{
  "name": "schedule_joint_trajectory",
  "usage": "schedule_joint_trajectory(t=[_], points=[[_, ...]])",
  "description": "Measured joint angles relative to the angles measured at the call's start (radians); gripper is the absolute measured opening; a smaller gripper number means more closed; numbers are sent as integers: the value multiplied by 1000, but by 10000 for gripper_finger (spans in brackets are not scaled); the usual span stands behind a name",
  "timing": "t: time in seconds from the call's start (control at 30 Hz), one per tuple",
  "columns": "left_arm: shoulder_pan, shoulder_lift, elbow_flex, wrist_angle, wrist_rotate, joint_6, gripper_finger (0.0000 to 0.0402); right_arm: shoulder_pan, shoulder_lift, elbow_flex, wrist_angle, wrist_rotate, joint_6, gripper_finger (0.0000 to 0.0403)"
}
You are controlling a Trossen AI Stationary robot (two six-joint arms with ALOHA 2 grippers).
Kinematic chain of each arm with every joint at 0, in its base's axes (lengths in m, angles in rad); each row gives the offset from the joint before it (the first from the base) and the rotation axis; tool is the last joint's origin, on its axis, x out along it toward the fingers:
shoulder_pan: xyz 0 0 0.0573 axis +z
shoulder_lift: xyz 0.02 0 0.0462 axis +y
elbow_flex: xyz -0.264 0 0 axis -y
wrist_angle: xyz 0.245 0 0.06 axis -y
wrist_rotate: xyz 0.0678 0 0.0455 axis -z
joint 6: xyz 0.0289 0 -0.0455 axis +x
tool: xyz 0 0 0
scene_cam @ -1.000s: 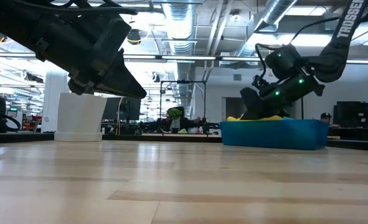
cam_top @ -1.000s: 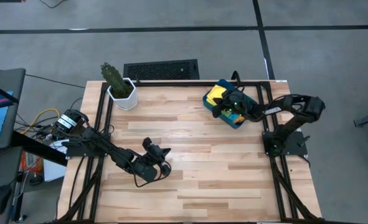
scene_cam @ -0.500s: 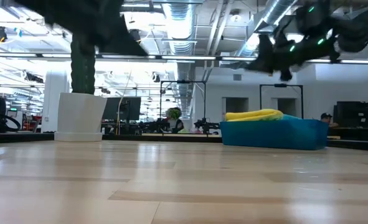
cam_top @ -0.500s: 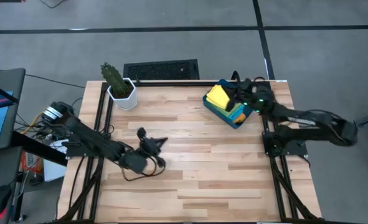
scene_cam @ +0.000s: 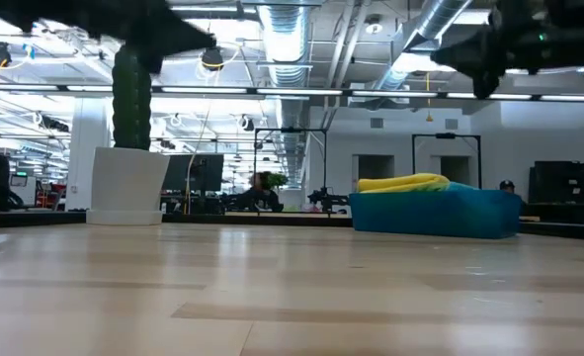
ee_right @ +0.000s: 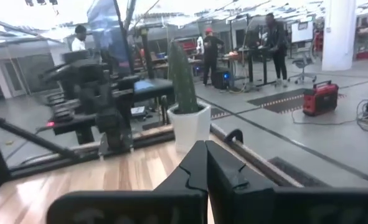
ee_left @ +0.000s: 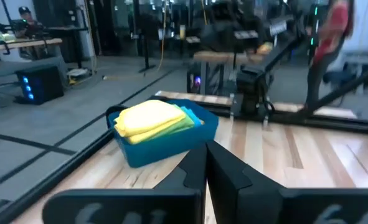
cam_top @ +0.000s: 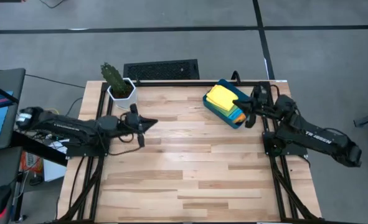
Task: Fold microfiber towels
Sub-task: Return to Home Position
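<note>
Near half of the wooden table is bare wood. There are 2 dark arms, both lifted off the table.

In the high view the left gripper sits at about 10 o'clock from table centre and points toward 3 o'clock. Its two fingers are pressed tip to tip with nothing between them. The right gripper is at about 2 o'clock, just beside the bin and higher than its rim, pointing toward 9 o'clock. Its fingers also meet tip to tip and are empty. Neither gripper touches any cloth.

There is 1 dark teal bin at 1–2 o'clock, near the far right corner, set at a slant to the table edges. The towels lie inside it as one stack.
- **Top:** 1 bright yellow towel, plain and soft, folded into a thick pad with rounded fold edges. It covers most of the opening and humps above the rim in the low view.
- **Under it:** 1 green towel peeks out on the near side.
- **Rest of the stack:** the other colours at the edge are too small to sort, and the lower layers cannot be counted.

There is 1 cactus in a white pot at 10–11 o'clock, by the far left corner. 1 black grille lies on the floor just past the far edge. Several people stand in the room beyond, too far off to tell more.
</note>
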Motion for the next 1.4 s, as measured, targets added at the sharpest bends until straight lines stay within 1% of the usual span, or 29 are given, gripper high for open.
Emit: schedule_joint_trajectory(t=[0.1, 0.2, 0.27, 0.33, 0.37, 0.47, 0.53, 0.6, 0.67, 0.7, 0.77, 0.83, 0.9, 0.97, 1.0, 1.03, 1.07, 1.1, 1.23, 1.4], points=[[102, -44, -167, 183, 114, -15, 0, 3, -30, -72, 36, -1, 2, 24], [183, -67, -294, 337, 169, -58, 0, -2, -45, -147, 97, 1, 26, 26], [233, -68, -358, 391, 187, -88, 0, -5, -48, -200, 144, 1, 28, 26], [281, -66, -402, 422, 233, -136, 0, -6, -46, -257, 219, 7, 51, 24], [305, -63, -401, 426, 270, -150, 0, -6, -46, -287, 258, 8, 63, 23], [357, -66, -401, 361, 392, -158, 0, -6, -47, -286, 241, 15, 78, 21], [397, -76, -401, 326, 403, -193, 0, -6, -46, -286, 237, 35, 72, 23], [434, -136, -395, 300, 442, -232, 0, -7, -46, -286, 248, 64, 53, 26], [460, -219, -361, 184, 533, -241, 0, -7, -47, -286, 263, 119, 47, 29], [468, -272, -345, 107, 558, -243, 0, -7, -47, -286, 274, 152, 47, 30], [465, -391, -303, -67, 548, -237, 0, -7, -47, -286, 281, 207, 47, 31], [439, -521, -281, -200, 462, -192, 0, -7, -47, -286, 282, 247, 47, 30], [403, -636, -285, -293, 289, -158, 0, -6, -47, -286, 279, 276, 47, 28], [370, -747, -307, -376, 111, -134, 0, -7, -47, -286, 271, 283, 45, 26], [355, -798, -325, -416, 53, -126, 0, -6, -47, -286, 262, 283, 45, 25], [342, -851, -343, -448, 27, -121, 0, -6, -47, -286, 255, 283, 45, 25], [331, -879, -355, -472, 17, -119, 0, -6, -46, -286, 248, 283, 45, 26], [324, -874, -354, -468, 22, -105, 0, -6, -46, -286, 237, 283, 45, 27], [297, -857, -354, -488, 130, -72, 0, -6, -46, -286, 204, 285, 45, 34], [285, -857, -355, -489, 170, -33, 0, -6, -46, -286, 159, 285, 45, 35]])
